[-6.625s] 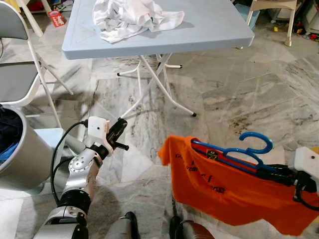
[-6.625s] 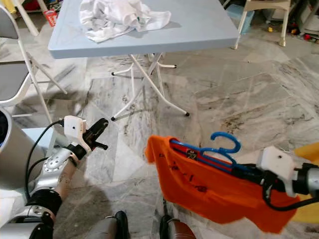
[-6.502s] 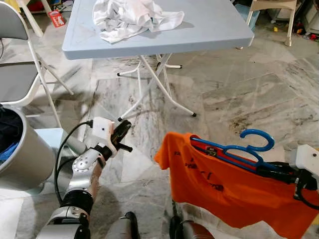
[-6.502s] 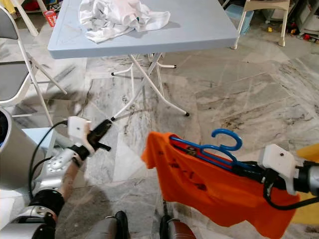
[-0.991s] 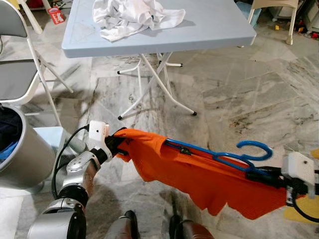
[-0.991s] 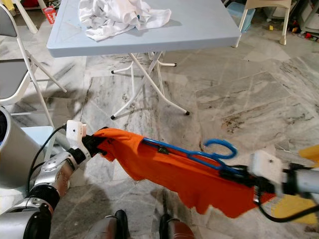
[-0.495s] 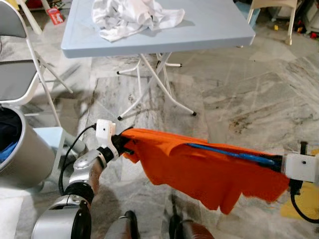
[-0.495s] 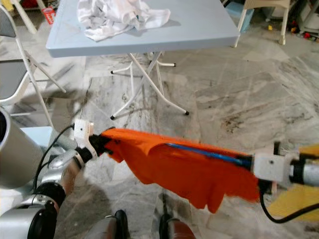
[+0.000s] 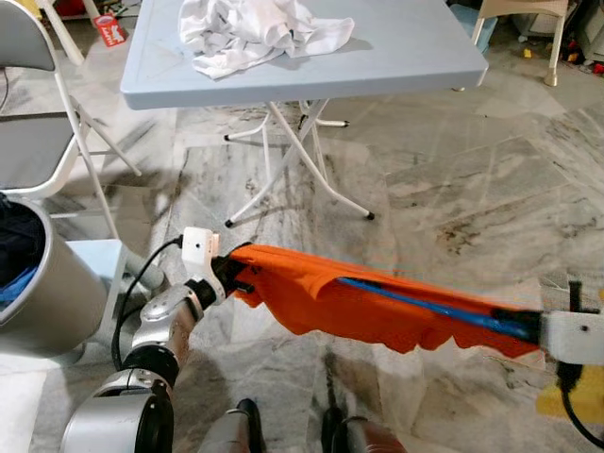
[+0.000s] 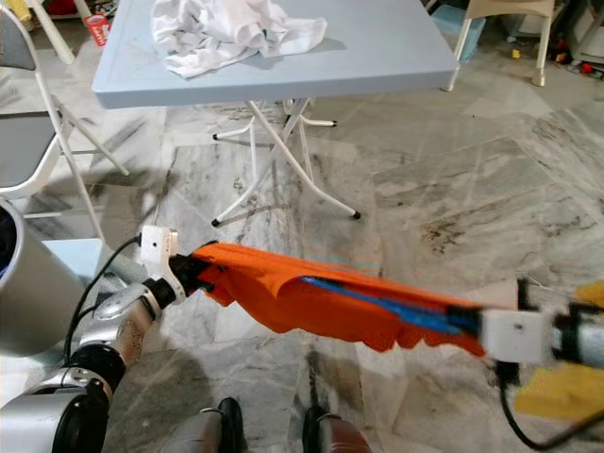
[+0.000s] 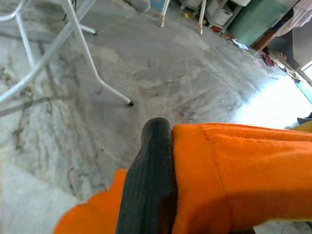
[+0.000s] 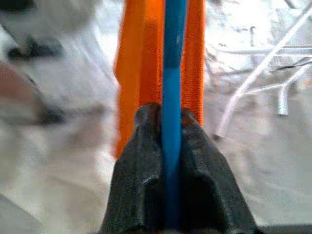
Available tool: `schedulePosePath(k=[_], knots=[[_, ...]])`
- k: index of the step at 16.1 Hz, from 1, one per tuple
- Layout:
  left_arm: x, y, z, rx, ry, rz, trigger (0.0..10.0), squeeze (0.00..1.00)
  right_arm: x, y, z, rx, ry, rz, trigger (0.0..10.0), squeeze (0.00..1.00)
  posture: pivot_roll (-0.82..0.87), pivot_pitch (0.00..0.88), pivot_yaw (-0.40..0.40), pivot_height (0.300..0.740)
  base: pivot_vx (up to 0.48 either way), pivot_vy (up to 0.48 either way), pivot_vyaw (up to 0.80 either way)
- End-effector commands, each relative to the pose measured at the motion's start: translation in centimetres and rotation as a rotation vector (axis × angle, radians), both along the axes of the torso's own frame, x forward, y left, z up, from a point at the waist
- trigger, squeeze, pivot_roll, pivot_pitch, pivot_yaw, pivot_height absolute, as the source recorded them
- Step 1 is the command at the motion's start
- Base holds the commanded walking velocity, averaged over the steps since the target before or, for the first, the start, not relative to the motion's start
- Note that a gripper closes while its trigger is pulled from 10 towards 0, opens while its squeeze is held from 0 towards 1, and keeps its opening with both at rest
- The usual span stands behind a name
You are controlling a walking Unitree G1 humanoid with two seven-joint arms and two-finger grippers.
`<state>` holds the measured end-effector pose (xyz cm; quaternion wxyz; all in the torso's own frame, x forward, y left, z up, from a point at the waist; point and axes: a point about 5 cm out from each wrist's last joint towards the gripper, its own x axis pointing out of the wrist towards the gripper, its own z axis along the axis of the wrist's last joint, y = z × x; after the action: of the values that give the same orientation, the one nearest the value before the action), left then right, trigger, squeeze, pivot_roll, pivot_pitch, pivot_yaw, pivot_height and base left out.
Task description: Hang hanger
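An orange shirt (image 9: 368, 304) is stretched flat between my two grippers, low above the marble floor. A blue hanger (image 9: 425, 307) lies inside it, its bar running toward my right gripper (image 9: 530, 326), which is shut on the hanger's end (image 12: 171, 146). My left gripper (image 9: 232, 271) is shut on the shirt's far corner; in the left wrist view one black finger (image 11: 148, 185) presses against the orange cloth (image 11: 243, 175). The hanger's hook is hidden.
A light blue folding table (image 9: 396, 47) with a crumpled white cloth (image 9: 260, 33) stands ahead. A grey folding chair (image 9: 38, 142) and a metal bin (image 9: 42, 293) are at my left. A yellow object (image 9: 571, 401) lies on the floor at the right.
The shirt has been pulled flatter and more taut since a second ago. The hanger has turned so its hook no longer sticks up. My right gripper has shifted slightly lower.
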<state>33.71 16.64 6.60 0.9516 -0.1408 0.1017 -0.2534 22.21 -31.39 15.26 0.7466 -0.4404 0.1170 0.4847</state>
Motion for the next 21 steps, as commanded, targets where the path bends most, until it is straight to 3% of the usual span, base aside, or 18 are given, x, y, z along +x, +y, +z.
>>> schedulePosePath(k=[1, 4, 5, 6, 9, 10, 12, 13, 15, 16, 18, 21], knots=[[-0.4, 6.9, 0.6, -0.022, 0.008, 0.365, 0.0, 0.0, -1.5, -4.3, 2.4, -0.066, 0.13, -0.145, 10.0, 0.0, -0.12, 0.24, -0.002, 0.74, 0.0, 0.0, 0.0], [-0.7, 7.1, 0.1, -0.016, 0.036, 0.373, 0.0, 0.0, -1.2, -4.0, 4.8, 0.009, 0.115, -0.124, 10.0, 0.0, -0.13, 0.241, -0.001, 0.74, 0.0, 0.0, 0.0], [-0.7, 7.1, -0.1, -0.018, 0.049, 0.376, 0.0, 0.0, -1.1, -3.5, 5.8, 0.068, 0.103, -0.099, 10.0, 0.0, -0.13, 0.241, -0.001, 0.74, 0.0, 0.0, 0.0], [-0.9, 6.9, -0.5, -0.017, 0.071, 0.377, 0.0, 0.0, -0.7, -2.3, 7.1, 0.205, 0.079, -0.069, 10.0, 0.0, -0.13, 0.239, -0.006, 0.74, 0.0, 0.0, 0.0], [-1.2, 5.2, -1.6, -0.027, 0.099, 0.331, 0.0, 0.0, -0.1, -0.8, 8.4, 0.409, 0.043, -0.043, 10.0, 0.0, -0.13, 0.236, -0.007, 0.74, 0.0, 0.0, 0.0], [-1.3, 4.8, -1.7, -0.027, 0.103, 0.319, 0.0, 0.0, 0.2, -0.8, 8.5, 0.427, 0.022, -0.056, 10.0, 0.0, -0.13, 0.236, -0.007, 0.74, 0.0, 0.0, 0.0], [-1.7, 3.1, -2.6, -0.006, 0.113, 0.265, 0.0, 0.0, 1.8, -0.4, 8.8, 0.557, -0.081, -0.147, 10.0, 0.0, -0.12, 0.234, -0.012, 0.74, 0.0, 0.0, 0.0], [-2.0, 1.3, -3.1, 0.028, 0.104, 0.204, 0.0, 0.0, 3.2, 1.4, 8.2, 0.661, -0.14, -0.207, 10.0, 0.0, -0.12, 0.233, -0.015, 0.74, 0.0, 0.0, 0.0], [-2.3, -0.6, -3.5, 0.046, 0.088, 0.152, 0.0, 0.0, 4.4, 4.4, 6.0, 0.769, -0.127, -0.26, 10.0, 0.0, -0.11, 0.228, -0.021, 0.74, 0.0, 0.0, 0.0], [-2.4, -1.0, -3.6, 0.04, 0.088, 0.145, 0.0, 0.0, 4.6, 5.2, 5.4, 0.808, -0.108, -0.278, 10.0, 0.0, -0.11, 0.228, -0.021, 0.74, 0.0, 0.0, 0.0], [-2.4, -2.6, -3.6, 0.026, 0.073, 0.117, 0.0, 0.0, 5.3, 10.2, 2.6, 1.071, -0.011, -0.346, 10.0, 0.0, -0.1, 0.223, -0.023, 0.74, 0.0, 0.0, 0.0], [-2.4, -3.4, -3.4, 0.028, 0.062, 0.104, 0.0, 0.0, 6.5, 14.0, 0.7, 1.266, -0.006, -0.528, 10.0, 0.0, -0.09, 0.218, -0.021, 0.74, 0.0, 0.0, 0.0]])
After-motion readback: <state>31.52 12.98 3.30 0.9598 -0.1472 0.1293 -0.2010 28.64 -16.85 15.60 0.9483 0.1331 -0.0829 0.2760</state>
